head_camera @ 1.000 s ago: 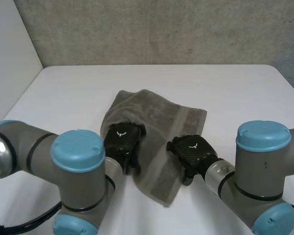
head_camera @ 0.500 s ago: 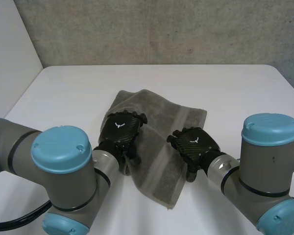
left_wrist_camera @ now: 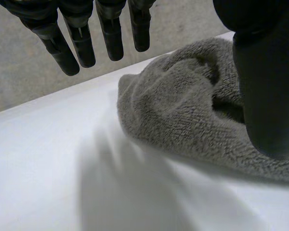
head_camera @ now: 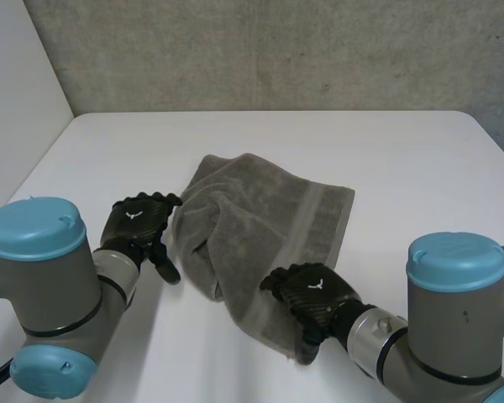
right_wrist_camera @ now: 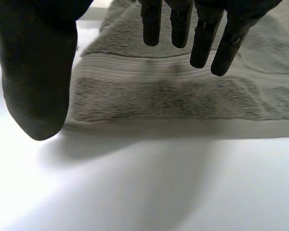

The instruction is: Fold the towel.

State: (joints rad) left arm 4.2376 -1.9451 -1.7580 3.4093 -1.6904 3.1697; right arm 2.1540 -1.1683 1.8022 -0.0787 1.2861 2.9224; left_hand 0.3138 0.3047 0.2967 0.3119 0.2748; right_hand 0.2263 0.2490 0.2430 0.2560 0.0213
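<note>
Nearest to us, the right hand [head_camera: 307, 294] is hovering over the near end of the grey towel [head_camera: 260, 210], and it is hiding part of that end in the head view. From its own wrist, the fingers [right_wrist_camera: 202, 38] are hanging straight and spread above the towel's [right_wrist_camera: 183, 96] banded hem, with the thumb [right_wrist_camera: 38, 72] standing well apart over bare table. It is wide open and gripping nothing, though whether the fingertips are touching the pile is hard to make out.

A little farther and off to the left, the left hand [head_camera: 139, 222] is sitting just beside the towel's left edge. In its wrist view the fingers [left_wrist_camera: 82, 38] are pointing straight with nothing between them, and the big thumb [left_wrist_camera: 265, 86] is blocking part of the bunched cloth [left_wrist_camera: 183, 110]. Also wide open.

The towel itself is lying rumpled in the middle of the white table [head_camera: 403, 159], humped on its left side and flatter to the right, its far right corner lying spread out flat.
</note>
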